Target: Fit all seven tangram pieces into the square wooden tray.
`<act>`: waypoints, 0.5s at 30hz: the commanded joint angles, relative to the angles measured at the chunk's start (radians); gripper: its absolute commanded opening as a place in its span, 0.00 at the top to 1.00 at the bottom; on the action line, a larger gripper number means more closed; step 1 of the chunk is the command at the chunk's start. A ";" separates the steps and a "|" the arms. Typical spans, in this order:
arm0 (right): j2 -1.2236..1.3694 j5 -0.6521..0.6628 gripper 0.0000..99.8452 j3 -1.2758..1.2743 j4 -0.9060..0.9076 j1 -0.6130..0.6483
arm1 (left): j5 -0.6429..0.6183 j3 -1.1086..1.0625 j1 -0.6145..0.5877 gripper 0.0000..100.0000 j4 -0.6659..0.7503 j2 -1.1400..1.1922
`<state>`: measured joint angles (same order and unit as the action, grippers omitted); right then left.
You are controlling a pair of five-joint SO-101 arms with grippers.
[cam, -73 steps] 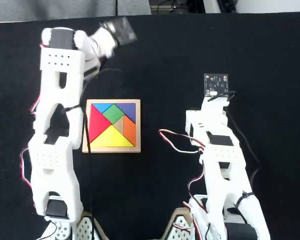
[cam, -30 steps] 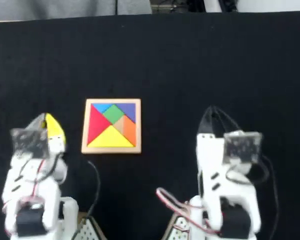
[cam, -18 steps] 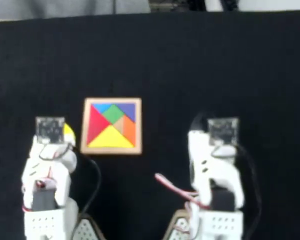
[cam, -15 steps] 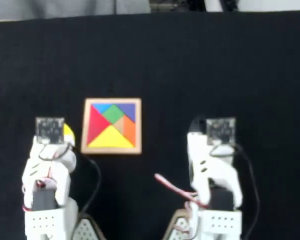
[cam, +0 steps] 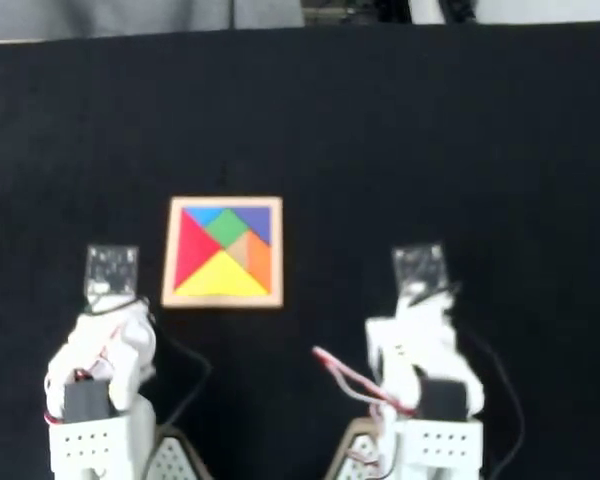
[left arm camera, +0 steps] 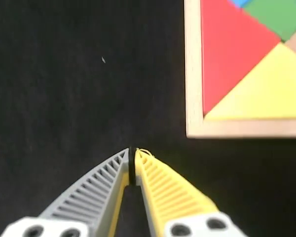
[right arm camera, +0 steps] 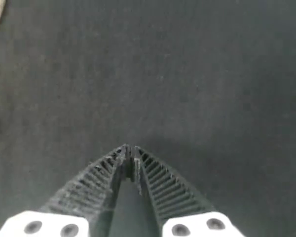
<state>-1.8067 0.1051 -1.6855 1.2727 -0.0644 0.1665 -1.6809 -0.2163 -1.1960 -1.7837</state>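
Black table (cam: 380,120); close-up: left hand (left arm camera: 133,154) pinched closed nr tray (left arm camera: 193,74).

Holds the left arm (cam: 95,365) folded low over its base, on the near side of the wooden tray (cam: 223,300) and off its left edge, wrist aimed past the tray's near left corner. Presses the left gripper (left arm camera: 133,154) closed, grey and yellow fingertips touching, just short of that corner. Holds the right arm (cam: 422,360) folded likewise, well apart from the tray on its right side. Pinches the right gripper (right arm camera: 129,150) closed too, dark fingers meeting at the tips.
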 commanded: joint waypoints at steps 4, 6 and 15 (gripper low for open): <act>-0.079 -0.002 0.99 0.001 0.029 0.025 | 0.003 -0.019 -0.012 0.97 -0.061 -0.012; -0.079 -0.002 0.99 0.001 0.029 0.028 | 0.003 -0.019 -0.012 0.97 -0.061 -0.012; -0.085 0.005 0.99 0.001 0.032 0.025 | 0.006 -0.019 -0.008 0.97 -0.063 -0.012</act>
<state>-1.8067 0.1066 -1.6855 1.3004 -0.0506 0.1665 -1.6809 -0.2163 -1.2559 -1.7868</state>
